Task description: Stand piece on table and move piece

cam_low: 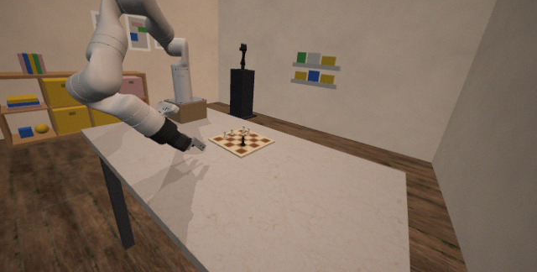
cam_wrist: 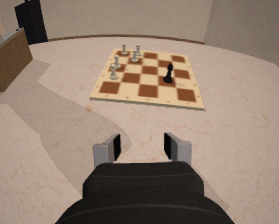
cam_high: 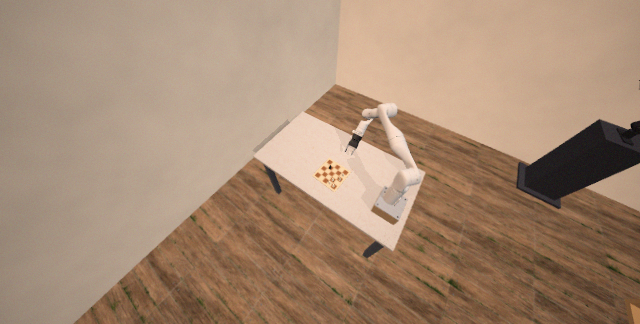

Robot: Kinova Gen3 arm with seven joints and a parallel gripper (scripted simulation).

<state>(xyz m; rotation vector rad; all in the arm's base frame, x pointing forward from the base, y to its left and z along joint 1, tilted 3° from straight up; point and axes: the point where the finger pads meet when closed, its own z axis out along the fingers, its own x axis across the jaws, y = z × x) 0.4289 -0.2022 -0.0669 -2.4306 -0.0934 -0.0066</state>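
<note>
Chessboard (cam_high: 318, 176) (cam_low: 241, 155) (cam_wrist: 148, 102) on the table (cam_high: 295, 139) (cam_low: 315, 213) (cam_wrist: 240, 135), chess pieces on the board.

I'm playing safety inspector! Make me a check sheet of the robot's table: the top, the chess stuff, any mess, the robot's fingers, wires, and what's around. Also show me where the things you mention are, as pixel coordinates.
Surface: pale speckled table (cam_high: 295, 139) (cam_low: 319, 205); the arm's shadow falls on it.
Job's things: checkered board (cam_high: 315, 175) (cam_low: 241, 155) (cam_wrist: 147, 102); one black piece (cam_low: 242, 141) (cam_wrist: 168, 74) and five pale pieces stand on it. Square labels too small to read.
Clutter: nothing seen.
Gripper: fingers (cam_high: 350, 152) (cam_low: 199, 144) open, nothing between them, beside the board, not touching it.
Cables: nothing seen.
Surroundings: wooden floor (cam_high: 240, 264), plain walls, toy shelves (cam_low: 75, 74), black stand (cam_high: 565, 164) (cam_low: 242, 93).
</note>
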